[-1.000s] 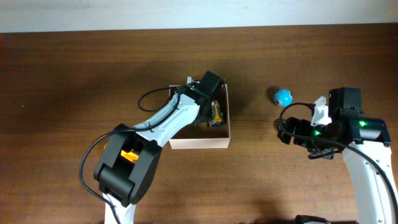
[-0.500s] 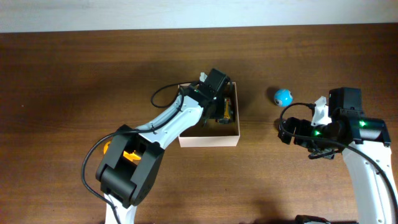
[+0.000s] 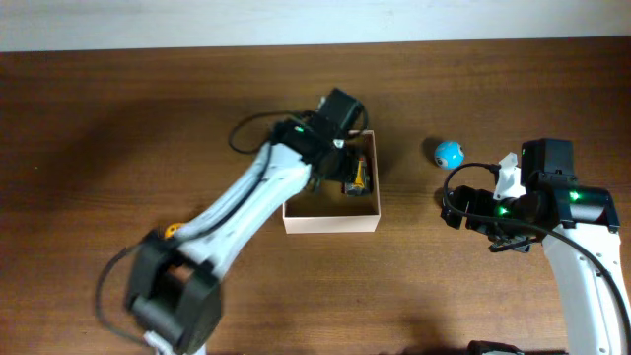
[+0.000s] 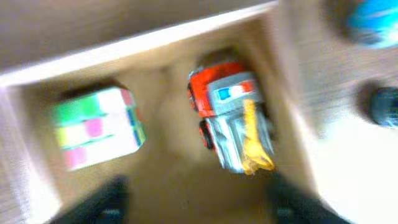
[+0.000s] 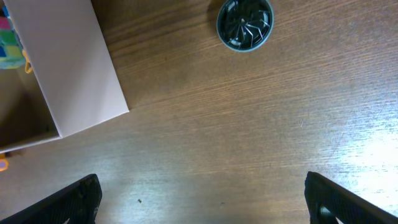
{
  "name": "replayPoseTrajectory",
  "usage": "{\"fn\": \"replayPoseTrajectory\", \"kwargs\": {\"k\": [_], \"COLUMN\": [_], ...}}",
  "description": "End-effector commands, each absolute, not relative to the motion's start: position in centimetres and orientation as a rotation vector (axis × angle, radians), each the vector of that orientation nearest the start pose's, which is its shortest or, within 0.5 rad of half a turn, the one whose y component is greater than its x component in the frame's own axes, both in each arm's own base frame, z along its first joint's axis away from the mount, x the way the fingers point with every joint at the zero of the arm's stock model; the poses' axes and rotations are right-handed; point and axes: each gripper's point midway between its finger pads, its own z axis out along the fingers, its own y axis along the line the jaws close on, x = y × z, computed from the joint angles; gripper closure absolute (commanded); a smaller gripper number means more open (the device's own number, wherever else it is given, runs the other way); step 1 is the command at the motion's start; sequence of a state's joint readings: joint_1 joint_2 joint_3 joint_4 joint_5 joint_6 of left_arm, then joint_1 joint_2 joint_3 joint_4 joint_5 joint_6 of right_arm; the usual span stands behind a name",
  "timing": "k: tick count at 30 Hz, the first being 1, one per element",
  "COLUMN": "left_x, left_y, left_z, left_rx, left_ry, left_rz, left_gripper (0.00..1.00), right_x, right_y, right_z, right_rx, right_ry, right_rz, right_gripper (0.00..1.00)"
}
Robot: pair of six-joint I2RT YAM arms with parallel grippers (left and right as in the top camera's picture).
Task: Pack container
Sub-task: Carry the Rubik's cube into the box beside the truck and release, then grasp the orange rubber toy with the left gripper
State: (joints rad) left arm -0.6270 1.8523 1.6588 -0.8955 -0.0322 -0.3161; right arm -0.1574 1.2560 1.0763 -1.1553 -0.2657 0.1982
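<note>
Though well outside container (image 3: 330,223), blue ball (image 3: 449,153) (near right tool (image 5: 202,194))

Heavy motion blur over the whole left wrist view; elsewhere mostly sharp, evenly lit.

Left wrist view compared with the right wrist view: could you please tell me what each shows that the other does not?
Only the left wrist view looks into most of the container, showing a red and grey toy truck and a multicoloured cube on its tan floor. Only the right wrist view shows the container's broad white outer wall and a wide stretch of table. Both show the container and a round bluish toy outside it.
</note>
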Motion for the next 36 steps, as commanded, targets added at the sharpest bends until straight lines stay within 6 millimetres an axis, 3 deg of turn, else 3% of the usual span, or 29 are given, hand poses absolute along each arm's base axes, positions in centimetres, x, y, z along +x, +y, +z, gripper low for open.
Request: {"fn": "replayPoseTrajectory", "kwargs": {"k": [1, 3, 6, 11, 15, 22, 26, 28, 36], "left_x": [35.8, 34.3, 31.8, 28.4, 26.2, 24.4, 24.8, 25.5, 26.7], "left_y": [-25.4, -24.0, -20.3, -14.3, -12.1, -8.4, -6.8, -6.2, -4.8], "left_z": [24.1, 25.4, 26.3, 24.8, 21.8, 14.0, 10.1, 8.5, 4.5], "left_rx": [0.589, 0.673, 0.657, 0.4, 0.269, 0.125, 0.042, 0.08, 0.018], "left_ry": [2.468, 2.449, 2.512, 2.751, 2.911, 3.031, 3.036, 3.015, 2.945], "left_rz": [-0.285, -0.247, -0.142, 0.026, 0.104, 0.348, 0.35, 0.336, 0.31], "left_gripper": [0.01, 0.01, 0.01, 0.01, 0.01, 0.01, 0.01, 0.0, 0.0], "right_x": [25.1, 25.1, 25.1, 25.1, 25.1, 24.9, 24.9, 24.9, 24.9], "right_y": [0.2, 0.2, 0.2, 0.2, 0.2, 0.3, 0.2, 0.3, 0.3], "right_z": [14.9, 14.9, 14.9, 14.9, 14.9, 14.9, 14.9, 14.9, 14.9], "right_rx": [0.461, 0.461, 0.461, 0.462, 0.461, 0.464, 0.464, 0.464, 0.464], "right_ry": [2.845, 2.846, 2.846, 2.847, 2.846, 2.855, 2.855, 2.854, 2.854], "right_rz": [0.371, 0.372, 0.372, 0.372, 0.372, 0.372, 0.372, 0.372, 0.372], "right_gripper": [0.01, 0.01, 0.02, 0.01, 0.01, 0.01, 0.01, 0.01, 0.01]}}
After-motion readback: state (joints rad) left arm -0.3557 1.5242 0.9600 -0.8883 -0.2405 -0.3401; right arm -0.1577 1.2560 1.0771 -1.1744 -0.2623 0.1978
